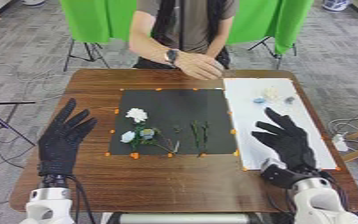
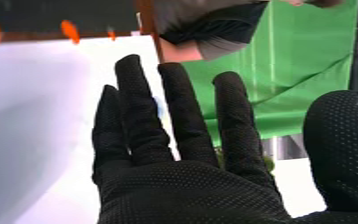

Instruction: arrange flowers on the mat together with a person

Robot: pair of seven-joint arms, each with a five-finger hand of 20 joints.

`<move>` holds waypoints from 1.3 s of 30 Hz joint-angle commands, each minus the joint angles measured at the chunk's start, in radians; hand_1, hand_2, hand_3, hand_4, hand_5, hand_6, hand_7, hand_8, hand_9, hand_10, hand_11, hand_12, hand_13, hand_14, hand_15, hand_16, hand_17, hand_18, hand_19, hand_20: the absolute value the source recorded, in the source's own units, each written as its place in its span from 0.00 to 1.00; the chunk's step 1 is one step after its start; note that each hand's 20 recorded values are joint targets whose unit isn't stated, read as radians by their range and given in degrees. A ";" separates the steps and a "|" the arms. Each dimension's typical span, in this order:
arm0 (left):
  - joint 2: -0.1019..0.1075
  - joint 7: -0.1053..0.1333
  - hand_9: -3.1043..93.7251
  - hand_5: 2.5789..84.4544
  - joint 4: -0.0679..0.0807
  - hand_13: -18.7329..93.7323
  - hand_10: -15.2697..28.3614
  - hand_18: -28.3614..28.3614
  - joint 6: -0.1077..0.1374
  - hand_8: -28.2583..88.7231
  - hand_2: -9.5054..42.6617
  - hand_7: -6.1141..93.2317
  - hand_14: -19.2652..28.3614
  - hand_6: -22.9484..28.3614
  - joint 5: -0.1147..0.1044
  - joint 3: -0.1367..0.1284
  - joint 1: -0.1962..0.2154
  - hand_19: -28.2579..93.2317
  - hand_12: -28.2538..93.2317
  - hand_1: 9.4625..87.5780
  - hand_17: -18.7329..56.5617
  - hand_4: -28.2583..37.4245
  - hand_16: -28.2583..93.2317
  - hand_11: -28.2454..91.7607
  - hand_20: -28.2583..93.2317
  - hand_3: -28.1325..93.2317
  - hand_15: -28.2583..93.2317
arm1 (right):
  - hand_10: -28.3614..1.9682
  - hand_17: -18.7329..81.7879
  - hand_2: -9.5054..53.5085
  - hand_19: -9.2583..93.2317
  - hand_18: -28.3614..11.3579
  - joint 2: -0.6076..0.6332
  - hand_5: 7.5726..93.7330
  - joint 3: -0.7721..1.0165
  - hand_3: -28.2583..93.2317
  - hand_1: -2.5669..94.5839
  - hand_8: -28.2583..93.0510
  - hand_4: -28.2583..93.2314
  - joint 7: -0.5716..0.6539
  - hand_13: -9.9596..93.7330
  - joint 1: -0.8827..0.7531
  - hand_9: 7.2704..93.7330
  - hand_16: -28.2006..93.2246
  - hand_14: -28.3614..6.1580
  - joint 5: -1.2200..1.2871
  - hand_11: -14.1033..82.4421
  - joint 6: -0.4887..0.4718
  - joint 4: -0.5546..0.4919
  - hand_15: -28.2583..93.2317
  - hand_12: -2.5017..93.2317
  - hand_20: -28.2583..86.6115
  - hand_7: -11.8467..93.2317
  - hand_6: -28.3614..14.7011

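Black-gloved left hand (image 1: 58, 147) is held open, empty. On the dark square mat (image 1: 165, 102), a ruffled white flower (image 1: 136, 115), pale-blue blooms (image 1: 128, 136) and green stems (image 1: 199, 136) are laid. Past the right hand's fingertips, pale flowers (image 1: 270, 93) on the white rectangular sheet (image 1: 249, 117) could be crushed if gripped too hard by the open, empty, black-gloved right hand (image 1: 289, 145).

A brown table (image 1: 180, 182) is bathed in soft, even light in the head view, faint sheen spread across its wood; in the right wrist view, the white mat (image 2: 64, 100) is brightly lit and crossed by a soft grey shadow.
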 commanded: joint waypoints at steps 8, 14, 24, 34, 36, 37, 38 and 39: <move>-0.008 -0.025 0.41 0.36 0.010 0.44 0.73 0.94 -0.009 0.16 0.34 0.16 0.89 0.53 0.001 0.015 -0.020 0.74 0.32 0.14 0.22 0.00 0.18 0.40 0.23 0.85 0.57 | 0.39 0.20 0.39 0.53 0.20 0.037 0.39 -0.117 0.83 0.17 0.13 0.01 0.053 0.44 0.131 0.46 0.34 0.21 -0.023 0.26 0.091 0.016 0.53 0.17 0.41 0.23 0.70; -0.011 -0.037 0.41 0.36 0.013 0.44 0.74 0.95 -0.013 0.16 0.35 0.17 0.89 0.53 0.004 0.016 -0.023 0.75 0.32 0.14 0.21 0.00 0.18 0.40 0.23 0.85 0.57 | 0.39 0.20 0.39 0.54 0.20 0.032 0.39 -0.132 0.84 0.17 0.13 0.01 0.063 0.44 0.157 0.46 0.34 0.21 -0.033 0.26 0.088 0.022 0.53 0.17 0.41 0.23 0.70; -0.010 -0.037 0.41 0.36 0.009 0.44 0.74 0.95 -0.010 0.16 0.35 0.17 0.89 0.53 0.002 0.015 -0.021 0.75 0.32 0.14 0.20 0.00 0.18 0.40 0.22 0.85 0.58 | 0.39 0.20 0.39 0.54 0.20 0.039 0.40 -0.125 0.84 0.17 0.13 0.01 0.066 0.44 0.153 0.46 0.34 0.21 -0.041 0.27 0.087 0.017 0.53 0.17 0.41 0.23 0.70; -0.006 -0.031 0.41 0.36 0.012 0.44 0.74 0.95 -0.008 0.16 0.35 0.17 0.89 0.53 -0.001 0.019 -0.024 0.75 0.32 0.15 0.20 0.00 0.18 0.40 0.21 0.85 0.58 | 0.39 0.20 0.38 0.54 0.20 0.046 0.40 -0.123 0.84 0.17 0.13 0.01 0.058 0.44 0.154 0.47 0.34 0.21 -0.021 0.27 0.088 0.018 0.53 0.17 0.41 0.23 0.70; -0.002 -0.029 0.42 0.36 0.011 0.44 0.74 0.95 -0.005 0.16 0.35 0.17 0.89 0.54 -0.002 0.021 -0.020 0.75 0.32 0.15 0.20 0.00 0.18 0.41 0.21 0.85 0.58 | 0.39 0.20 0.38 0.54 0.20 0.048 0.40 -0.120 0.84 0.17 0.13 0.01 0.059 0.44 0.149 0.47 0.34 0.22 -0.024 0.27 0.082 0.016 0.54 0.17 0.41 0.23 0.70; -0.001 -0.029 0.42 0.36 0.012 0.44 0.74 0.95 -0.005 0.16 0.35 0.17 0.89 0.54 -0.003 0.022 -0.019 0.75 0.32 0.15 0.20 0.00 0.18 0.41 0.21 0.85 0.58 | 0.40 0.20 0.38 0.54 0.20 0.049 0.40 -0.121 0.84 0.17 0.13 0.01 0.059 0.44 0.150 0.47 0.34 0.22 -0.029 0.27 0.082 0.016 0.54 0.17 0.41 0.23 0.70; -0.001 -0.030 0.41 0.36 0.011 0.44 0.74 0.95 -0.004 0.16 0.35 0.17 0.89 0.54 -0.004 0.022 -0.018 0.75 0.32 0.15 0.20 0.00 0.18 0.41 0.21 0.85 0.58 | 0.39 0.20 0.38 0.54 0.20 0.051 0.40 -0.121 0.84 0.17 0.13 0.01 0.059 0.44 0.150 0.47 0.34 0.22 -0.029 0.27 0.086 0.014 0.54 0.17 0.41 0.23 0.70; -0.002 -0.030 0.41 0.36 0.012 0.44 0.74 0.95 -0.008 0.16 0.35 0.17 0.89 0.54 -0.003 0.021 -0.018 0.75 0.32 0.15 0.20 0.00 0.18 0.41 0.21 0.85 0.58 | 0.39 0.20 0.38 0.54 0.20 0.055 0.40 -0.121 0.84 0.17 0.13 0.01 0.059 0.44 0.150 0.47 0.34 0.22 -0.028 0.27 0.091 0.013 0.54 0.17 0.41 0.23 0.70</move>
